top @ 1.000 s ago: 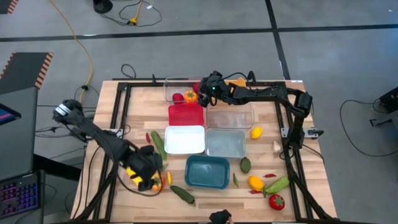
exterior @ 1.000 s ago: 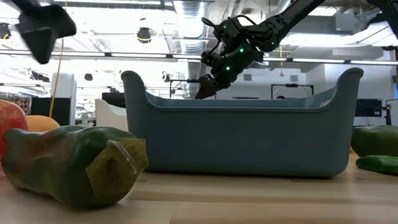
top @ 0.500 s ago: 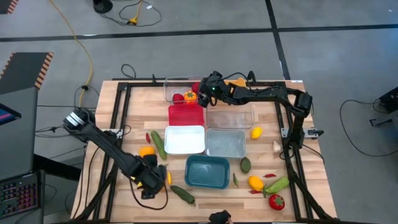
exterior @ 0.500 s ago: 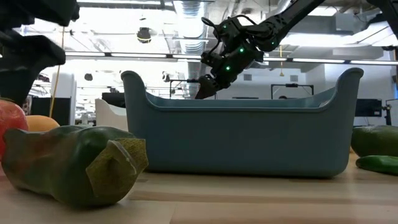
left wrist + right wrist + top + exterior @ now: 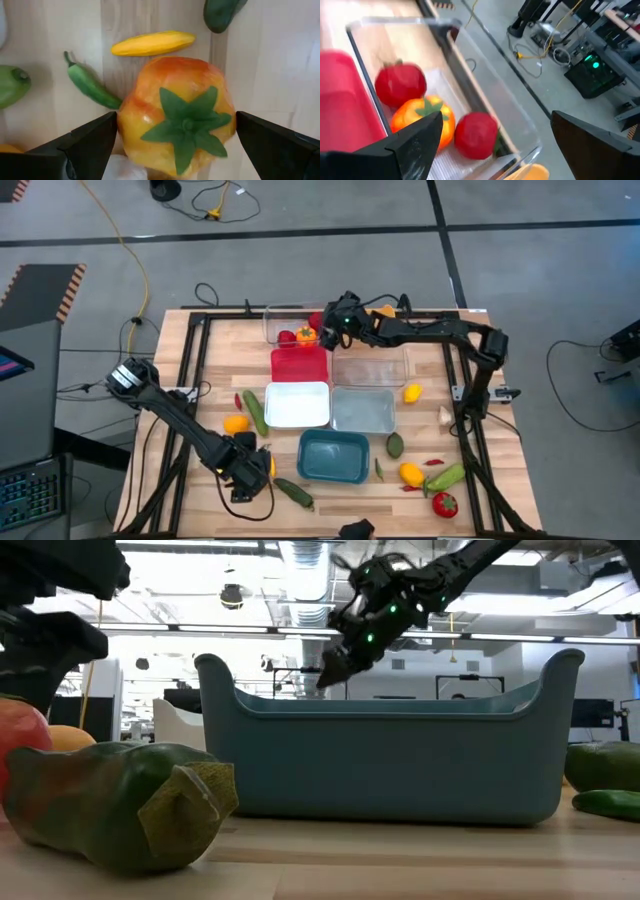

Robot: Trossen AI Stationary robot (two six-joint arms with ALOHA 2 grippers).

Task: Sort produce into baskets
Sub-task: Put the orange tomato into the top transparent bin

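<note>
Your left gripper (image 5: 175, 145), jaws spread wide, straddles the orange-yellow tomato (image 5: 177, 117), calyx up, near the teal basket (image 5: 333, 456), while your right gripper (image 5: 490, 145) hangs open above the clear basket (image 5: 485, 75) holding two red tomatoes (image 5: 400, 84) and an orange one (image 5: 427, 120).

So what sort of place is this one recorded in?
Most likely a robotics lab or workshop: a light wooden table edged by a black metal frame stands on a grey concrete floor with loose yellow cable, and exposed ceiling ducts show behind.
</note>
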